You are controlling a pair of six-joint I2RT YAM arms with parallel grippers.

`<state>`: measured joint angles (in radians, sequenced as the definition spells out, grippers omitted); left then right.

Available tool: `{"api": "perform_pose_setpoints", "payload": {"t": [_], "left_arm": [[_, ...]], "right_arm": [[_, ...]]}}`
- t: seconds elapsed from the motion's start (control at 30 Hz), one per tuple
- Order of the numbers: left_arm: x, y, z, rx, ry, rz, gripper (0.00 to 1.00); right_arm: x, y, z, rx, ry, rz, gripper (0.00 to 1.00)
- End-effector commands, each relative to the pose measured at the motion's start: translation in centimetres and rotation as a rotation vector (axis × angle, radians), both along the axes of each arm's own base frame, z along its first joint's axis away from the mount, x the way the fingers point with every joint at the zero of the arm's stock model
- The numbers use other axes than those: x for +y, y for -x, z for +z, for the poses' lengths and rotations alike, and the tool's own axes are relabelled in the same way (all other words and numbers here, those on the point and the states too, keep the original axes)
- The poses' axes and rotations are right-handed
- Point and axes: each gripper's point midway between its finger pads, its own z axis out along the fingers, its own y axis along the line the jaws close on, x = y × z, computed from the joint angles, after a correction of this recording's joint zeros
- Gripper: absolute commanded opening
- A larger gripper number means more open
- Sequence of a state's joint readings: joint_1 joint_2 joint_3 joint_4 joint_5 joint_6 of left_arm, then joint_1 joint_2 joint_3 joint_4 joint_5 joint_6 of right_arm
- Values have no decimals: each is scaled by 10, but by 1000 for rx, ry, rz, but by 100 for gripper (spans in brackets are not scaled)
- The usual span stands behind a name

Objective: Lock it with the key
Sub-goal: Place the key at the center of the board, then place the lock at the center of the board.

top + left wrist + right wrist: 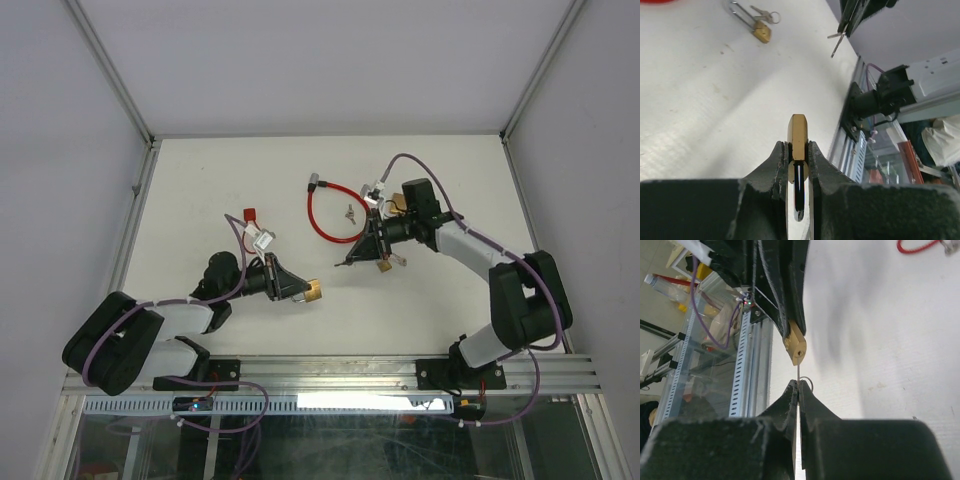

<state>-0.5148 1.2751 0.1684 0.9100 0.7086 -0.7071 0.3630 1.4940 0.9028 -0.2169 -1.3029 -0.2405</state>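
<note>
Left pincer [303,288] [798,148] is clamped on the padlock [314,291] [799,131], the brass body pinched flat between both fingers with its end sticking out past the tips. It holds it near the near edge of the surface [200,180], roughly midway between the left and right edges.

Right pincer [358,255] [798,386] has its fingers pressed together on the key [345,263] [836,44] [798,372]. The blade shows edge-on in the right wrist view and sticks out beyond the tips. The key points at the padlock's keyhole face [795,349] and lines up with the hole in that view. The top view shows a gap between tip and lock, so it's not inserted.

Second padlock [383,267] [761,32], with its shackle attached and a keyring loose beside it, lies on the surface just beside the right pincer, on its right-edge side.

Red cable loop [335,240] [914,248] lies toward the far edge, about centre, apart from both pincers.
</note>
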Motion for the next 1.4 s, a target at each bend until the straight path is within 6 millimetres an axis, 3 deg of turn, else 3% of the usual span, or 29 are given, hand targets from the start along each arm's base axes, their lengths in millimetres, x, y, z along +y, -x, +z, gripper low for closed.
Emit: {"api": "perform_pose_setpoints", "payload": {"t": [0.0, 0.13, 0.43, 0.53, 0.6, 0.63, 0.77, 0.87, 1.03, 1.07, 1.17, 1.27, 1.37], "left_arm": [[7, -35, 0, -16, -49, 137, 0], [11, -42, -6, 35, -56, 167, 0], [7, -49, -48, 211, -148, 168, 0], [7, -53, -58, 244, -173, 182, 4], [9, -57, -65, 261, -197, 206, 12], [11, -59, -68, 266, -213, 220, 17], [26, -70, -72, 242, -290, 322, 42], [44, -79, -57, 171, -348, 421, 56], [64, -87, -15, 16, -343, 526, 62], [65, -85, -3, -20, -317, 530, 62], [64, -76, 42, -152, -186, 526, 75], [64, -62, 72, -240, -71, 513, 91], [64, -51, 102, -312, 30, 499, 99]], "right_arm": [[4, -21, -35, 84, 98, -83, 0], [16, -12, -53, 146, 137, -59, 0], [34, -2, -112, 255, 311, -51, 2], [39, 1, -123, 269, 348, -38, 5], [42, 2, -127, 266, 368, -27, 7], [43, 3, -128, 262, 375, -21, 9], [42, -3, -123, 198, 407, -29, 43], [37, -12, -108, 87, 420, -45, 54], [21, -29, -76, -158, 430, -74, 57], [16, -31, -68, -189, 417, -78, 57], [0, -35, -37, -249, 336, -90, 57], [-15, -40, -11, -312, 278, -121, 57], [-27, -40, 7, -409, 245, -140, 57]]}}
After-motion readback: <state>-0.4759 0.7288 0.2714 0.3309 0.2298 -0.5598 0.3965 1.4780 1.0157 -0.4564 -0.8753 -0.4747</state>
